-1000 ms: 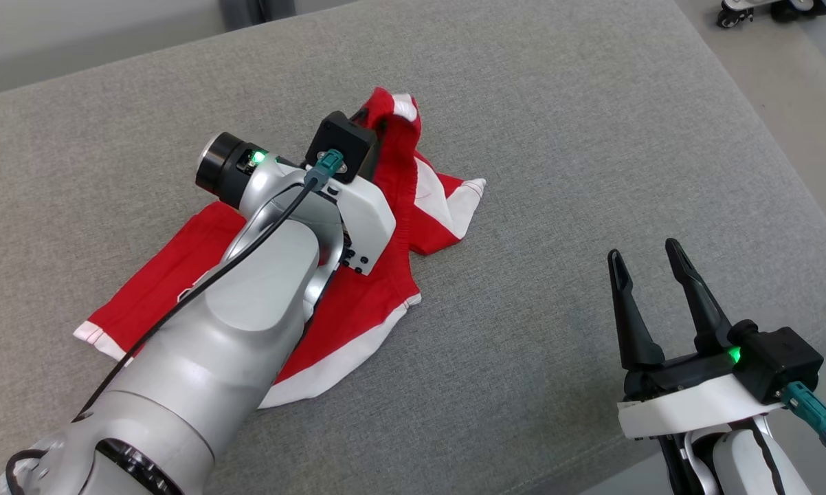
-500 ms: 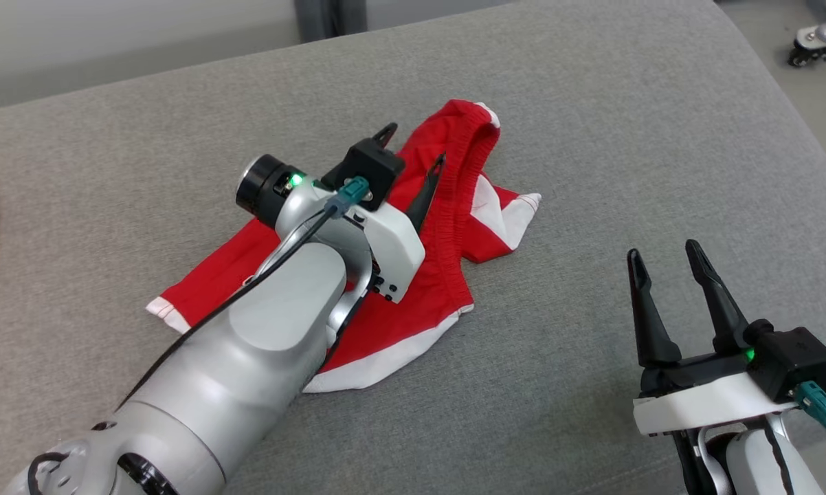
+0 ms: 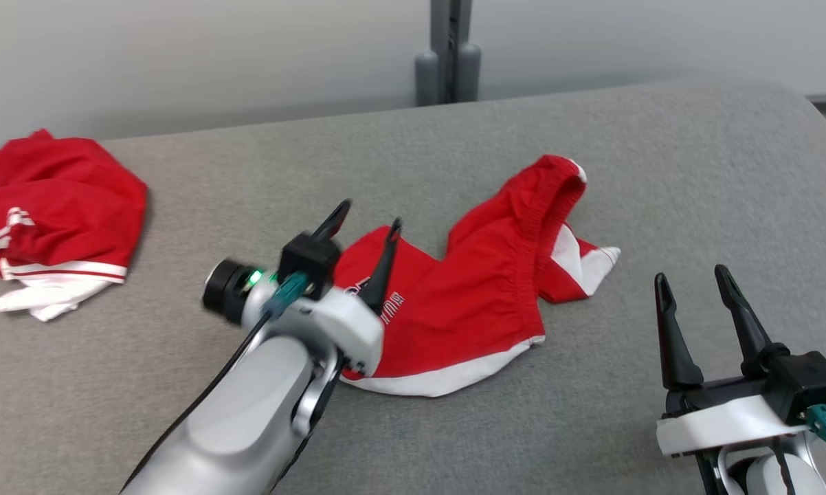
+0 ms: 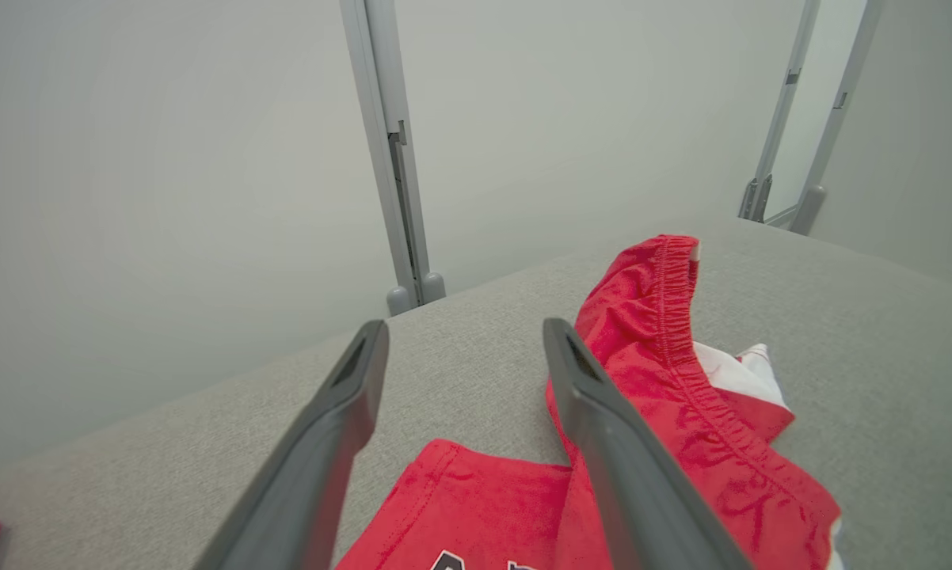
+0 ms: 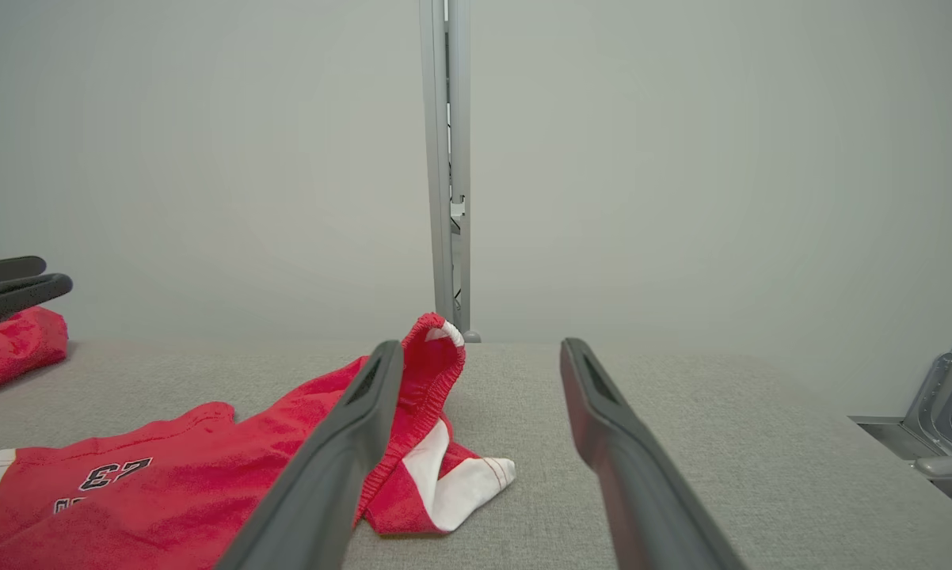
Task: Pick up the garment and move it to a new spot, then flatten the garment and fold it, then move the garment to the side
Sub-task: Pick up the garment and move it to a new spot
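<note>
Looks like flattening is starting: shorts are lying rumpled at the middle of the table, left end effector hovering over them, right end effector idling near-right, both wide open, empty; next is needing a pinch on the humped waistband.

The left gripper is held out ahead, fingers spread apart; the right gripper is held above the table, fingers likewise parted.

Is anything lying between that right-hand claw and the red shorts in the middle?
Nothing visible: bare grey fabric surface separates the open right gripper from the crumpled red-and-white shorts.
</note>
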`<state>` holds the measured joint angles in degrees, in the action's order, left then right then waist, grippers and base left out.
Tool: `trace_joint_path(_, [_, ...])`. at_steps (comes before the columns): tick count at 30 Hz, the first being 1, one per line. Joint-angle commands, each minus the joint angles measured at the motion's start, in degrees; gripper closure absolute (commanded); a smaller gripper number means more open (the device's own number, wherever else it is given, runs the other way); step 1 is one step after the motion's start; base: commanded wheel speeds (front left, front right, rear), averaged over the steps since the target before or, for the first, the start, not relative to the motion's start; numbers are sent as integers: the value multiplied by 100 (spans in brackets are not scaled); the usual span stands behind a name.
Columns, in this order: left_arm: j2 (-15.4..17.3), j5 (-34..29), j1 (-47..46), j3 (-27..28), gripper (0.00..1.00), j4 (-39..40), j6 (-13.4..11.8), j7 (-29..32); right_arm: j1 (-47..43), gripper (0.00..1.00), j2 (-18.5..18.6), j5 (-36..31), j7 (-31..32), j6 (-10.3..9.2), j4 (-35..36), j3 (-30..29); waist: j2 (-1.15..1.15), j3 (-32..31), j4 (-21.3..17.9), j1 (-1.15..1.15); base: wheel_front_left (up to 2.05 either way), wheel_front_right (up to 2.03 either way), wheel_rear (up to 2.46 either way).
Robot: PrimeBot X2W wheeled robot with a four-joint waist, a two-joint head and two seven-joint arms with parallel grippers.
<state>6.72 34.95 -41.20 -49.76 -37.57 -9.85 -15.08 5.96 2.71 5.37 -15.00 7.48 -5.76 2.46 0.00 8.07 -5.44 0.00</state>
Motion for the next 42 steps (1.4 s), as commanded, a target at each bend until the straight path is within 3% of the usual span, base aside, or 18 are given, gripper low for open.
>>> trace_joint_path(1, [139, -150, 350, 243, 0, 239, -74, -10, -97, 0, 33, -59, -28, 3, 1, -35, 0, -331, 326, 0, 0, 0, 0])
trace_joint_path(7, [359, -434, 1724, 1307, 0, 1150, -269, -11, -273, 0, 35, -93, -28, 2, -34, -141, 0, -587, 609, 0, 0, 0, 0])
trace_joint_path(14, [268, -903, 3293, 2611, 0, 2089, -356, -11, -420, 0, 35, 83, -28, 2, -140, -95, 0, -765, 772, 0, 0, 0, 0])
trace_joint_path(23, [9, -1364, 4103, 3319, 0, 2430, -106, -12, -587, 0, 34, 249, -28, 2, -222, 41, 0, -793, 836, 0, 0, 0, 0])
trace_joint_path(42, [-316, -1924, 4257, 4027, 0, 2260, 323, -12, -643, 0, 34, 300, -28, 2, -291, 84, 0, -804, 782, 0, 0, 0, 0])
